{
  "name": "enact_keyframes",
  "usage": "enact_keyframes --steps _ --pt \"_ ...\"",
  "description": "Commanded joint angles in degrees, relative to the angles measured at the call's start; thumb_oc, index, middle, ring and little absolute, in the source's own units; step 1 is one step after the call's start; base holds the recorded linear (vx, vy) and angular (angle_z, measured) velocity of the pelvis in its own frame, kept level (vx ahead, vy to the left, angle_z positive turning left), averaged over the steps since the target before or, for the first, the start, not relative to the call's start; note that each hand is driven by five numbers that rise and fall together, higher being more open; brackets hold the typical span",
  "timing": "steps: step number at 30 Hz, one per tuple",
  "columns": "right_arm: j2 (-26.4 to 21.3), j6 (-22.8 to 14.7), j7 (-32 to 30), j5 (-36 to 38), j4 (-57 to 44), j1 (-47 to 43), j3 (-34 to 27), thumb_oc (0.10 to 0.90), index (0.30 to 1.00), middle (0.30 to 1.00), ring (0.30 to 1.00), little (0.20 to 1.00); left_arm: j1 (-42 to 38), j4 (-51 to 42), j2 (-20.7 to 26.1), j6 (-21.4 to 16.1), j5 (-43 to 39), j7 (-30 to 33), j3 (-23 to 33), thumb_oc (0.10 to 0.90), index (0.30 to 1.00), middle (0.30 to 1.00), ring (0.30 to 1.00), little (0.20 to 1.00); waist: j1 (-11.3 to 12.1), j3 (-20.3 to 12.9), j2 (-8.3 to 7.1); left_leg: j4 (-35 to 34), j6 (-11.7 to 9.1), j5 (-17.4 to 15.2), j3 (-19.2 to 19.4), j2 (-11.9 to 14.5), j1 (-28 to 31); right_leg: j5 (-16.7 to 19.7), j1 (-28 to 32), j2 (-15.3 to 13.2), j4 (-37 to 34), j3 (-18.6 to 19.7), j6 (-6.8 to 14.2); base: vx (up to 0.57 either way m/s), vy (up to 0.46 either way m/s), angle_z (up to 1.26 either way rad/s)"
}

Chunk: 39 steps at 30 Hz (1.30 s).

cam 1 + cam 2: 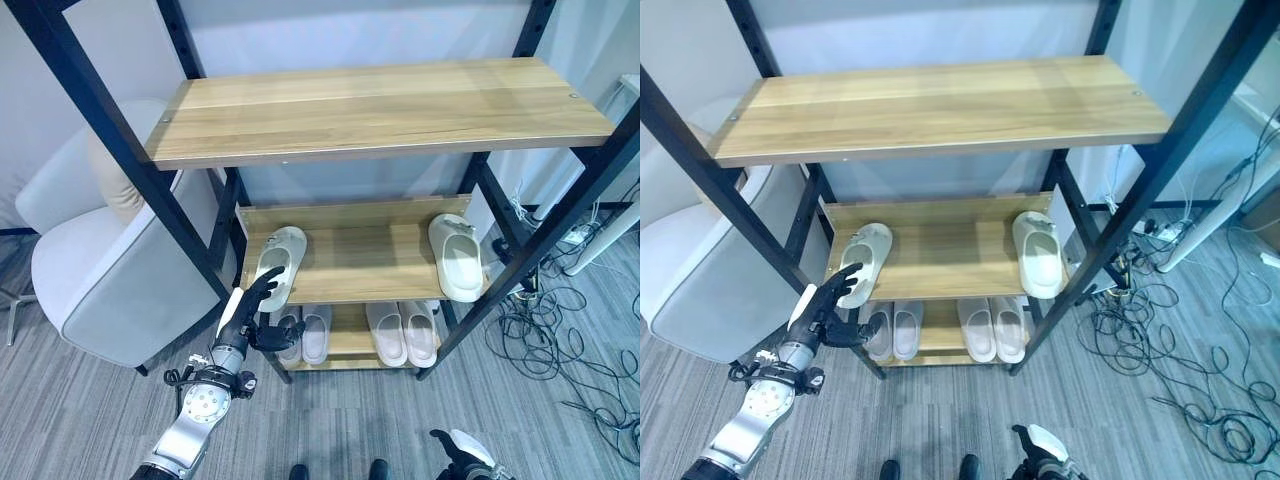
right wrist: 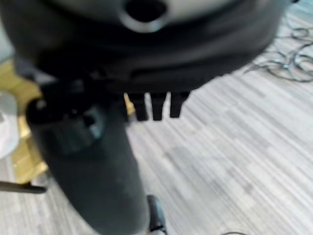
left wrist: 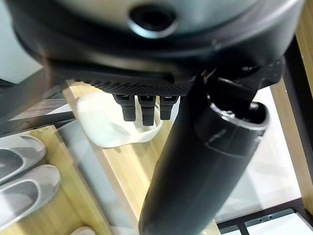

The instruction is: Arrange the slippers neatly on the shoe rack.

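Note:
Two cream slippers lie far apart on the rack's middle shelf point(image 1: 360, 262): one at the left end point(image 1: 283, 252), one at the right end point(image 1: 456, 256). On the bottom shelf stand a grey-white pair point(image 1: 306, 334) and a white pair point(image 1: 402, 332). My left hand point(image 1: 243, 318) is raised in front of the rack's left post, open, its straight fingers point(image 3: 143, 108) reaching the near end of the left slipper point(image 3: 105, 125). Whether they touch it I cannot tell. My right hand point(image 1: 462, 448) hangs low over the floor, open and holding nothing.
The wooden top shelf point(image 1: 380, 105) is bare. A white armchair point(image 1: 110, 250) stands close to the rack's left side. Loose cables point(image 1: 560, 320) and a power strip lie on the floor at the right. Black slanted posts point(image 1: 150, 170) frame the rack.

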Motion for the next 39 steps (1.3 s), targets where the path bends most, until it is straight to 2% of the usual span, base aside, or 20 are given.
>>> enact_keyframes --steps 1,19,31,39 --pt "-0.17 -0.86 -0.96 1.04 0.63 -2.38 0.94 0.800 0.900 0.900 0.900 0.900 -9.71 0.19 0.53 -4.27 4.58 4.89 4.17 0.800 0.900 0.900 0.900 0.900 -0.97 -0.93 -2.83 0.06 -1.35 -1.92 1.71 -1.42 -3.52 -6.25 0.56 -1.98 0.76 1.61 4.50 0.01 0.005 -0.08" --pt "-1.21 -1.36 -0.34 0.57 -0.12 -3.22 2.58 0.800 0.900 0.900 0.900 0.900 -20.26 9.23 7.13 -2.07 15.35 9.61 4.40 0.800 0.900 0.900 0.900 0.900 -2.41 -1.34 -2.41 0.06 -1.20 -2.07 2.73 -1.50 -4.81 -5.60 -1.59 -2.34 0.76 3.00 4.86 0.01 0.004 -0.04" --pt "-1.75 -1.89 0.28 0.04 -1.10 -3.07 2.86 0.800 0.900 0.900 0.900 0.900 -22.40 14.48 13.53 0.59 24.77 12.16 5.78 0.800 0.900 0.900 0.900 0.900 -2.91 -1.15 -1.91 0.06 -1.08 -2.08 3.43 -1.42 -5.41 -5.01 -2.63 -2.63 0.76 3.54 5.01 0.00 0.003 -0.03" --pt "-1.99 -2.11 0.44 0.02 -1.80 -3.38 3.09 0.800 0.900 0.900 0.900 0.900 -23.88 17.14 15.65 1.99 27.90 13.33 5.73 0.800 0.900 0.900 0.900 0.900 -3.17 -0.80 -2.00 0.06 -0.91 -1.95 3.64 -1.42 -6.40 -4.50 -3.96 -2.74 0.76 3.98 5.09 -0.01 0.004 -0.05"
